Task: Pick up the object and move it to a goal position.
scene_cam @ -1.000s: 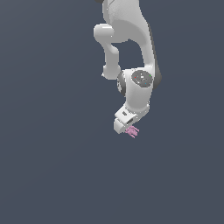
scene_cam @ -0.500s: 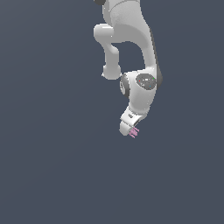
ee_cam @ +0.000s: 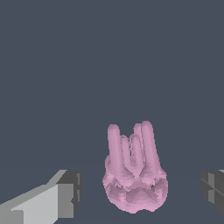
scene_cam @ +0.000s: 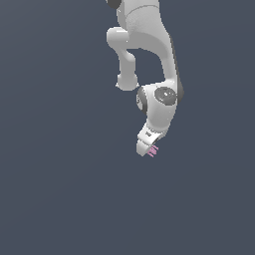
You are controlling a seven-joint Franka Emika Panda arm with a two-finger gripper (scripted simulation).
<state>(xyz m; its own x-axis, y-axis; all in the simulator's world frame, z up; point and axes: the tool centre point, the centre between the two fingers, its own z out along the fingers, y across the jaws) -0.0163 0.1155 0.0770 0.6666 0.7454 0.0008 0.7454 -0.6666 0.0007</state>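
Am seeing pink pronged object sitting between gripper fingers, both pads standing clear of it, jaws wide. Prongs are pointing away from wrist camera. In exterior view object is peeking out at lower end of gripper. Am judging closing as next move.

open space around claw, pink object between fingers

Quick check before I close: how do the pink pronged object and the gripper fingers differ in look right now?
The pink object is rounded and lumpy with several parallel prongs; the gripper fingers are blocky, grey and white. The object is one piece sitting between them; the fingers stand apart on either side, not touching it. In the exterior view the object looks far smaller than the gripper.
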